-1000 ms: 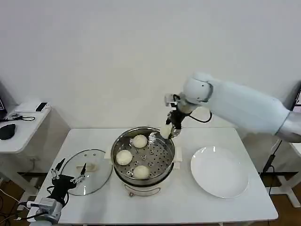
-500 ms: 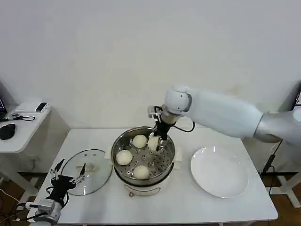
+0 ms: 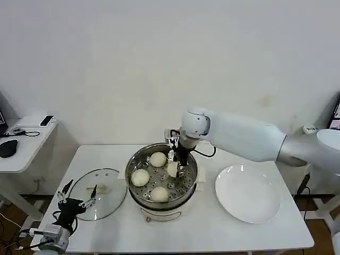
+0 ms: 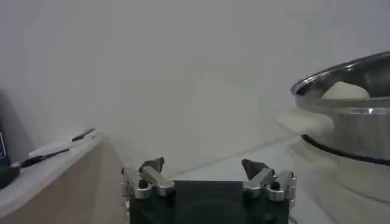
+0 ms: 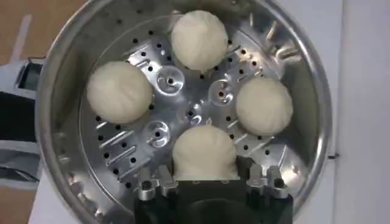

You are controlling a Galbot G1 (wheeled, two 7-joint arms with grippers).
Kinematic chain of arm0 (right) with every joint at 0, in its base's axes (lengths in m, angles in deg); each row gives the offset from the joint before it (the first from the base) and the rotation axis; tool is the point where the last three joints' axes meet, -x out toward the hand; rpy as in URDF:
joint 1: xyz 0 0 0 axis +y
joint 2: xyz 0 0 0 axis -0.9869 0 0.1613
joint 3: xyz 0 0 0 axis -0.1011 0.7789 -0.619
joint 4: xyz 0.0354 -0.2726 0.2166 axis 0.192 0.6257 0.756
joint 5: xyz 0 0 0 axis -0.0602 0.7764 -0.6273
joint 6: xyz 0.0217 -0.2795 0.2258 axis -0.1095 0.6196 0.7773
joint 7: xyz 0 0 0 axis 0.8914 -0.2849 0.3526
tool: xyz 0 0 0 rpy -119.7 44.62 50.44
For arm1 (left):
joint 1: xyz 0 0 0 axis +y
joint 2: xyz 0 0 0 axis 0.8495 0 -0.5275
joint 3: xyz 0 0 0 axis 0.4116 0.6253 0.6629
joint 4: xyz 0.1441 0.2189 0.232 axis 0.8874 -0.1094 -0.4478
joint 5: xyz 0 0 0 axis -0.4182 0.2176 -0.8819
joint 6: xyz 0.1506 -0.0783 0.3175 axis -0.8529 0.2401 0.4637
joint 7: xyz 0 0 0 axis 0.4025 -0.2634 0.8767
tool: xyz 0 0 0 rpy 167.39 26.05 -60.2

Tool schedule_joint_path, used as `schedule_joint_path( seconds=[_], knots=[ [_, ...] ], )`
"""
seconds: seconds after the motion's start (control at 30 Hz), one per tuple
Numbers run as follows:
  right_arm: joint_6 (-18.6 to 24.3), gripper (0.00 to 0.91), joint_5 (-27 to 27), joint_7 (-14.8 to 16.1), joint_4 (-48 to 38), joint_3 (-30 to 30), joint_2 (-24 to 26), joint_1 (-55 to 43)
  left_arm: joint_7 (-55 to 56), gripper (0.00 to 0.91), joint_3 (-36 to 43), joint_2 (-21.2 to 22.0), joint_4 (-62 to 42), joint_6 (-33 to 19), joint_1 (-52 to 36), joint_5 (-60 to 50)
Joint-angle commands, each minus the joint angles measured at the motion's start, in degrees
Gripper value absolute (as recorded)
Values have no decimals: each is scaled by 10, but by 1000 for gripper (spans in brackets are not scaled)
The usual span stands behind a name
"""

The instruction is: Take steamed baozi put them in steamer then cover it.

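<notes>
The steamer [image 3: 183,201] stands mid-table with three steamed baozi [image 3: 158,159] [image 3: 140,177] [image 3: 160,194] lying on its perforated tray. My right gripper [image 3: 177,162] reaches down inside the pot near its right wall, shut on a fourth baozi [image 3: 172,169] held just above the tray. In the right wrist view that baozi [image 5: 204,152] sits pinched in the gripper [image 5: 204,178], with the others [image 5: 199,39] [image 5: 119,91] [image 5: 264,106] spread round the steamer [image 5: 61,73]. The cover [image 3: 103,204] lies flat on the table to the left. My left gripper [image 3: 81,188] [image 4: 204,168] waits open by it.
A white plate [image 3: 247,194] lies bare to the right of the steamer. A side table [image 3: 24,139] with small devices stands at the far left. The left wrist view looks along the table at the steamer [image 4: 353,131] and a baozi [image 4: 345,91] in it.
My right arm has swung left and down from the pot's far right rim, carrying the baozi into the steamer. The left gripper has stayed put.
</notes>
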Motion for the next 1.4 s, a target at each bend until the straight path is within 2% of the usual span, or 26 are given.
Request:
schedule_joint_path(
  seconds=[0.03, 0.07, 0.1, 0.33, 0.53, 0.6, 0.7, 0.77, 0.83, 0.87, 0.9, 0.93, 0.97, 1.03, 1.07, 1.1, 1.2, 1.27, 1.3, 1.4],
  knots=[
    [-2, 675, 7, -4, -7, 3, -6, 10, 0, 907, 1, 0, -1, 0, 0, -1],
    [-2, 766, 7, -6, -7, 2, -5, 11, 0, 907, 1, 0, -1, 0, 0, -1],
    [-2, 907, 4, -12, -7, 1, -5, 12, 0, 907, 1, 1, -1, 0, -1, -1],
    [-9, 907, -7, -25, -6, -14, -5, 18, 0, 907, 2, 1, -2, 0, -1, -1],
    [-7, 907, -19, -17, 14, -31, 28, -1, -1, 907, 0, 1, -1, 0, 2, -1],
    [-1, 907, -31, -9, 27, -53, 52, -10, -2, 907, -1, 1, 0, 0, 2, -1],
    [9, 907, -67, -11, 32, -119, 90, 1, -2, 907, -1, 3, 0, 0, 0, -1],
    [17, 907, -87, -31, 27, -198, 115, 28, 0, 907, 0, 10, -3, 0, -3, -1],
    [63, 907, -110, -85, 25, -260, 132, 47, 2, 907, 2, 12, -3, 0, -3, -1],
    [72, 907, -114, -100, 26, -272, 138, 59, 5, 907, 4, 12, -3, 1, -2, -2],
    [95, 907, -114, -125, 27, -323, 146, 81, 8, 907, 7, 13, -2, 1, -2, -3],
    [104, 907, -113, -146, 28, -339, 149, 89, 11, 907, 8, 14, -1, 1, -1, -4],
    [120, 907, -115, -188, 31, -379, 155, 112, 14, 907, 9, 16, 1, 1, 1, -6],
    [155, 907, -134, -252, 32, -421, 161, 141, 14, 907, 9, 19, 8, 1, 6, -7],
    [169, 907, -146, -299, 35, -438, 165, 156, 15, 907, 9, 19, 11, 2, 10, -7],
    [182, 907, -148, -330, 38, -470, 165, 180, 16, 907, 8, 20, 14, 2, 11, -10],
    [189, 907, -154, -387, 70, -617, 173, 281, 18, 907, 2, 21, 25, 4, 18, -18],
    [188, 907, -154, -413, 101, -647, 180, 315, 17, 907, 0, 19, 32, 4, 24, -20],
    [194, 907, -154, -444, 145, -701, 189, 378, 18, 907, -2, 18, 34, 4, 27, -20],
    [207, 907, -148, -475, 205, -810, 194, 521, 21, 907, -2, 19, 33, 3, 28, -22]
  ],
)
